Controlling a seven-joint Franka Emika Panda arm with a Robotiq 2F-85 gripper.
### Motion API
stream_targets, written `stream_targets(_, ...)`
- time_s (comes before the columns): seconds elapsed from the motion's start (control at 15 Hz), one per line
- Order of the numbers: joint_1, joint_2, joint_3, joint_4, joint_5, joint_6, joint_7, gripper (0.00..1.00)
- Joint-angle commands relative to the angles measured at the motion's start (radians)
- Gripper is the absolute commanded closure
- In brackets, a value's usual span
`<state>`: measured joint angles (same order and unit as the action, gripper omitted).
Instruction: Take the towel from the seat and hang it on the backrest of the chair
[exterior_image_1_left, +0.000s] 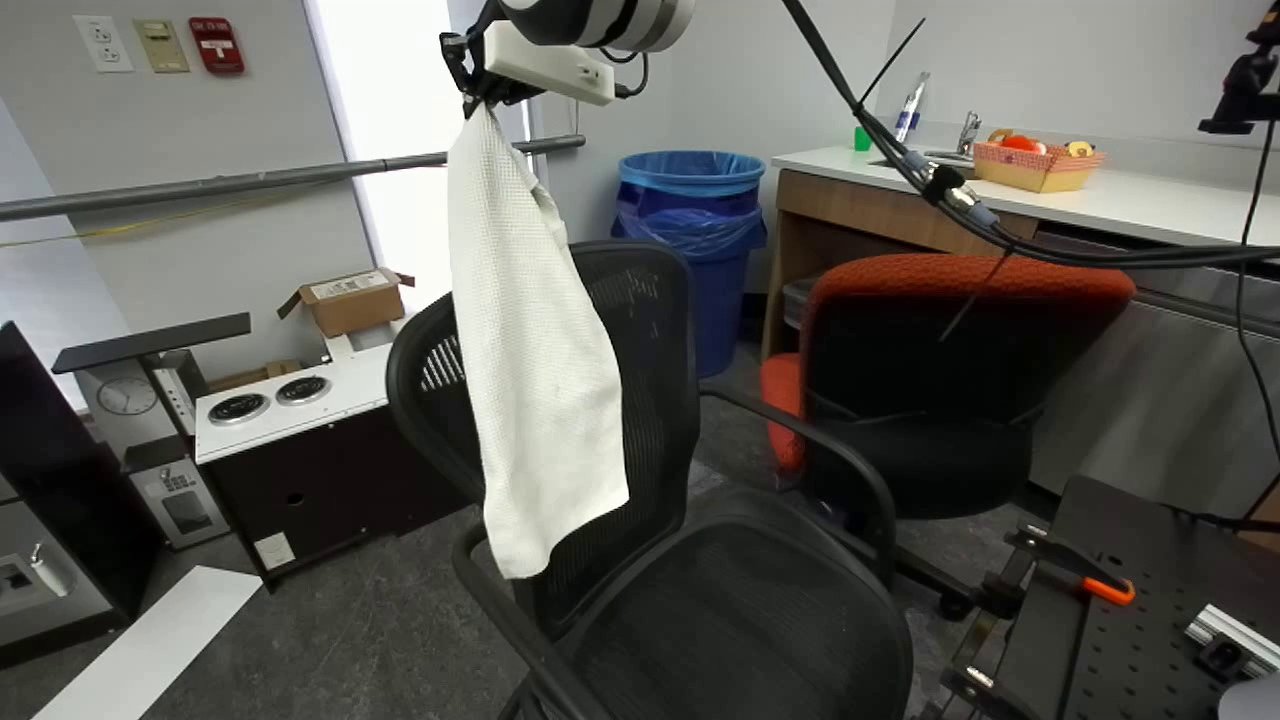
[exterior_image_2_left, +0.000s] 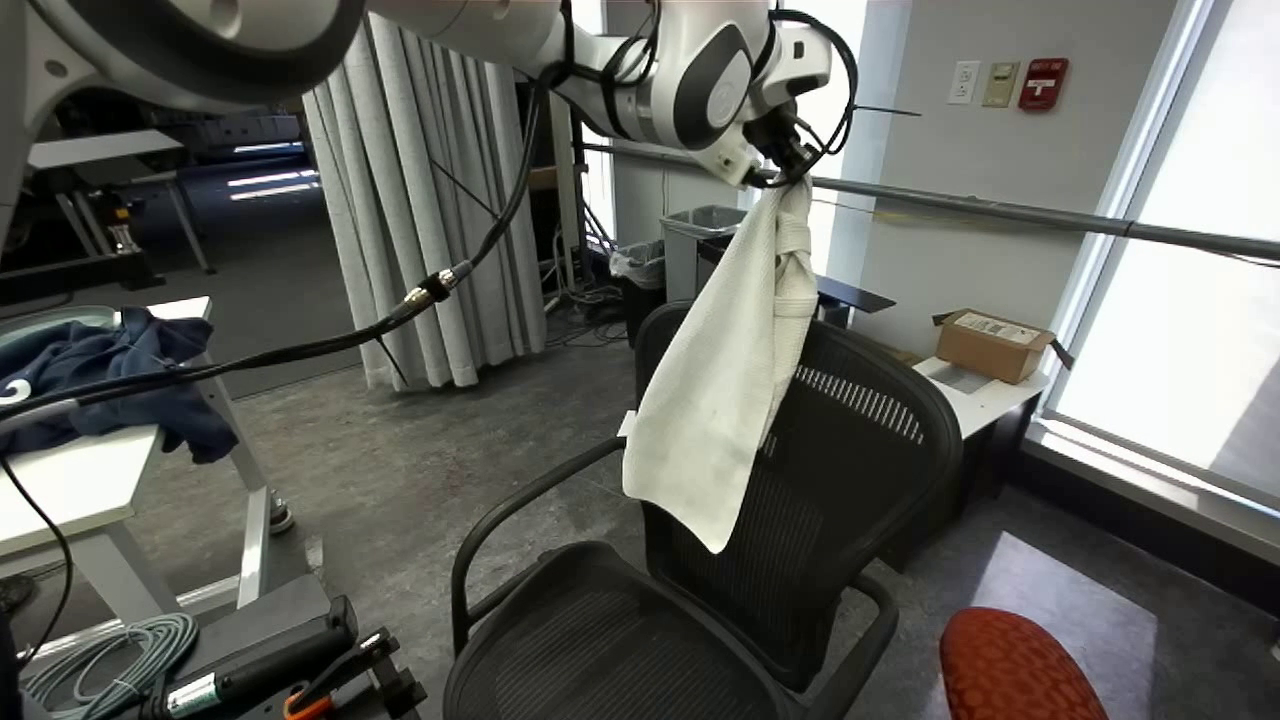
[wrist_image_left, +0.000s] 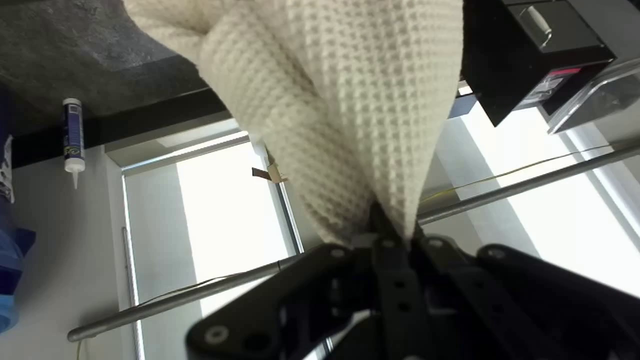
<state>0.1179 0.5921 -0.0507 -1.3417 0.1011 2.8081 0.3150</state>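
My gripper (exterior_image_1_left: 478, 105) is shut on the upper end of the white towel (exterior_image_1_left: 540, 380), high above the black chair; it also shows in an exterior view (exterior_image_2_left: 785, 178). The towel (exterior_image_2_left: 720, 400) hangs down long and loose, with a fold near its top. In both exterior views it covers part of the black mesh backrest (exterior_image_1_left: 650, 350) (exterior_image_2_left: 860, 440) on the seat side; I cannot tell whether they touch. Its lower edge ends above the black seat (exterior_image_1_left: 740, 620) (exterior_image_2_left: 610, 650). In the wrist view the towel (wrist_image_left: 350, 100) runs from between the fingers (wrist_image_left: 382, 225); backrest and seat are hidden there.
The chair's armrests (exterior_image_1_left: 840, 450) flank the seat. An orange-red chair (exterior_image_1_left: 960, 280) stands beside it. A white stove unit (exterior_image_1_left: 300, 400) and a blue bin (exterior_image_1_left: 700, 290) stand behind. A grey rail (exterior_image_2_left: 1000, 207) runs along the wall. A black perforated table (exterior_image_1_left: 1130, 620) is in front.
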Motion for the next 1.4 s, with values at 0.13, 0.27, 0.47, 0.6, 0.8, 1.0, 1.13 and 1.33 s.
stream_targets(0.13, -0.009, 0.206, -0.042, 0.322, -0.014, -0.09, 0.044, 0.99)
stream_targets(0.27, -0.017, 0.261, -0.045, 0.4, -0.01, -0.121, 0.05, 0.99)
stream_targets(0.47, -0.036, 0.331, -0.042, 0.514, -0.006, -0.172, 0.053, 0.99)
stream_targets(0.6, -0.045, 0.366, -0.041, 0.575, -0.006, -0.206, 0.059, 0.99)
stream_targets(0.8, -0.044, 0.396, -0.035, 0.619, -0.009, -0.236, 0.062, 0.64)
stream_targets(1.0, -0.041, 0.414, -0.027, 0.639, -0.012, -0.247, 0.052, 0.41)
stream_targets(1.13, -0.035, 0.417, -0.031, 0.631, 0.002, -0.241, 0.04, 0.26)
stream_targets(1.33, -0.033, 0.42, -0.028, 0.624, 0.003, -0.236, 0.034, 0.04)
